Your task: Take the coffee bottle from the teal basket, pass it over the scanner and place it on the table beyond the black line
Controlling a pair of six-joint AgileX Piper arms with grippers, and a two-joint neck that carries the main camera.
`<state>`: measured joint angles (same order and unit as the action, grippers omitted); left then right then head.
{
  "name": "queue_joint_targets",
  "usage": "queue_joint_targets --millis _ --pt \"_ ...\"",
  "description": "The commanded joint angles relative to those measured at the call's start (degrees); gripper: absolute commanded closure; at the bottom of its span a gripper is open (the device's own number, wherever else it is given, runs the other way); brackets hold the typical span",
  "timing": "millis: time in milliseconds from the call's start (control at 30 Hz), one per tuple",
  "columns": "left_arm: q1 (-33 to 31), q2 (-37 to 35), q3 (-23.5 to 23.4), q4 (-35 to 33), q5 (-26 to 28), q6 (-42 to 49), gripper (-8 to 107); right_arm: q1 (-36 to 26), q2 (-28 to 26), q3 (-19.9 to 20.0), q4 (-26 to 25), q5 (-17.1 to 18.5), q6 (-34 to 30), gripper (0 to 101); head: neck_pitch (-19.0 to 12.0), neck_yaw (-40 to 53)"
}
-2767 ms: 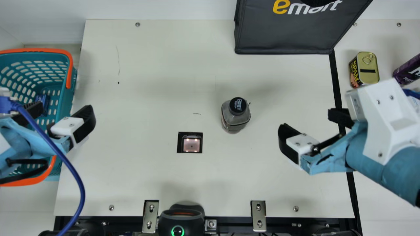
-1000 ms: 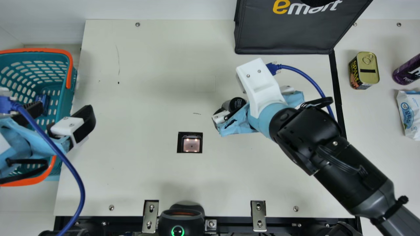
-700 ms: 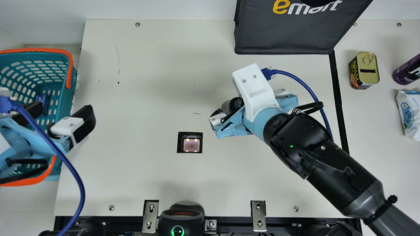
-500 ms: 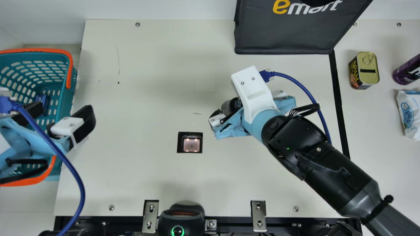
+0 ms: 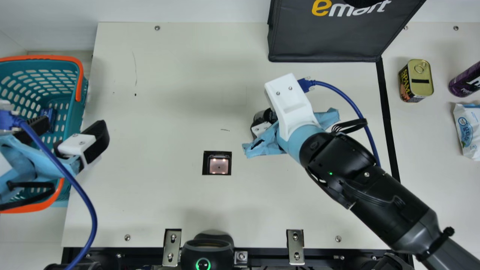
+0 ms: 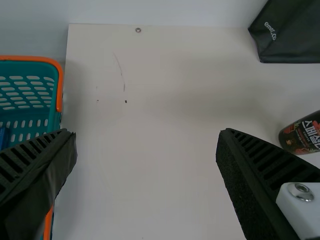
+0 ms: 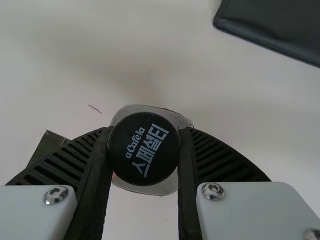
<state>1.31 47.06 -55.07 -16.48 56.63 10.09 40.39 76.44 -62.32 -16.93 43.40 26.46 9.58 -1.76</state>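
In the main view my right gripper (image 5: pixel 261 128) is at the coffee bottle (image 5: pixel 268 114), partly hidden under its wrist. The right wrist view has my right gripper (image 7: pixel 145 131) shut on the bottle (image 7: pixel 142 150), a finger against each side of its black cap. The bottle is upright, right of the scanner (image 5: pixel 218 166) and left of the black line (image 5: pixel 386 112). My left gripper (image 5: pixel 69 131) stands open by the teal basket (image 5: pixel 83 97). In the left wrist view, nothing is between the fingers of my left gripper (image 6: pixel 146 134); the bottle (image 6: pixel 302 136) is farther off.
Beyond the black line are a Spam can (image 5: pixel 422 78), a purple can (image 5: pixel 465 82) and a white-blue pack (image 5: pixel 468 129). A black bag (image 5: pixel 330 41) stands at the back. A blue packet (image 5: pixel 48 118) lies in the basket. A black device (image 5: pixel 207 249) sits at the front edge.
My right arm has come left from beyond the bottle to over it, and its fingers have closed on the bottle. My left arm has stayed still.
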Motion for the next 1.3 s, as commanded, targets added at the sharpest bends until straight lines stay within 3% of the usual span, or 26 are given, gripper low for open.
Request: queue_joint_targets --millis 0,233,333,600,733,1267 --pt "0.0 0.0 0.0 0.0 0.0 0.0 9 0.05 -0.29 -1.26 -0.22 1.12 0.14 101 -1.66 0.18" --pt "0.0 0.0 0.0 0.0 0.0 0.0 9 0.11 -0.92 -5.88 0.42 5.46 -0.05 101 -1.66 0.18" --pt "0.0 0.0 0.0 0.0 0.0 0.0 9 -0.11 -1.01 -7.19 0.79 6.72 -0.17 101 -1.66 -3.83" --pt "0.0 0.0 0.0 0.0 0.0 0.0 9 -4.49 -3.28 -6.75 1.91 8.11 -0.33 101 -1.66 -14.51" --pt "0.0 0.0 0.0 0.0 0.0 0.0 9 -8.84 -5.59 -5.07 2.82 8.45 -1.37 101 -1.66 -19.82" --pt "0.0 0.0 0.0 0.0 0.0 0.0 9 -34.98 -15.72 1.14 11.36 10.43 -14.0 101 -1.66 -19.82"
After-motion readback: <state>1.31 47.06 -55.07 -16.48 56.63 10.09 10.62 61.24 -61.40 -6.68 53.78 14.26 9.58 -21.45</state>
